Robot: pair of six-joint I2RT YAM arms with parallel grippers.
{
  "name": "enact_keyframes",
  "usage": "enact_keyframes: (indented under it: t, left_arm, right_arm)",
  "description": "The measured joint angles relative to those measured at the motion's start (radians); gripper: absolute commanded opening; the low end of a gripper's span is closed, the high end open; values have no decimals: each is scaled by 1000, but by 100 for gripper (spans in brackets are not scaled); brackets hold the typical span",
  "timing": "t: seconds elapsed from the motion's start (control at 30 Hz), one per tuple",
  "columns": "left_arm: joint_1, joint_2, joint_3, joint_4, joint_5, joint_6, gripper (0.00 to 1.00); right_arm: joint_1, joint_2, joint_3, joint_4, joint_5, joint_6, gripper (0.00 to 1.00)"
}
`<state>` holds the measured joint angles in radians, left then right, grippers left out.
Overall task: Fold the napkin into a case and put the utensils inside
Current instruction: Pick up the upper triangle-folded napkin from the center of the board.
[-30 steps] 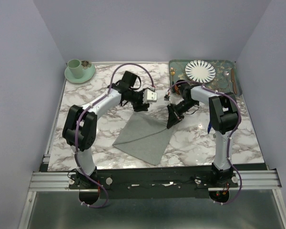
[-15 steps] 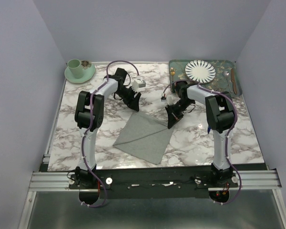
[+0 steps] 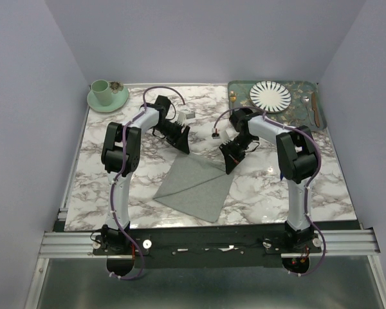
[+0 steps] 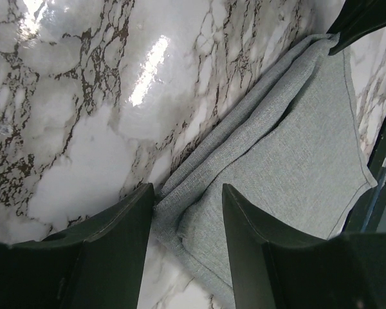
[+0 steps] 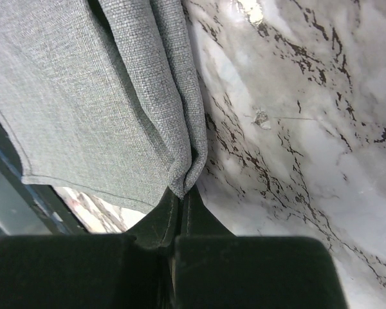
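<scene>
Grey cloth napkin [image 3: 196, 187], soft and limp: my right jaws pinch its 2 o'clock corner; left jaws stand open astride the 12 o'clock corner.

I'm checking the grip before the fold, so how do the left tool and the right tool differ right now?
The left tool is open, with a napkin corner lying ungripped between its fingers. The right tool is shut on another napkin corner. The left tool's corner rests on the table, while the right tool's corner is bunched into folds. Both sit low at the napkin's far edge.
</scene>
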<state>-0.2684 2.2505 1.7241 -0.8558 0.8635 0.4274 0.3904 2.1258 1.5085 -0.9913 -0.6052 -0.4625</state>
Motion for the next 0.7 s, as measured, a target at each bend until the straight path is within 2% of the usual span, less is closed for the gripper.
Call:
enact_keyframes:
  t: [0.3,0.57,0.7]
  left_arm:
    - [2,0,-39,-3,49,-32,53]
    - [27,0,-46,-21,68,-23,63]
    - [29,0,-46,-41,80,18,64]
  right_arm:
    - [28,-61,-53,65,71,-65,1]
    - [45,-130,-129,135,108,-152,1]
    - [67,-164,-162,169,142,-203,1]
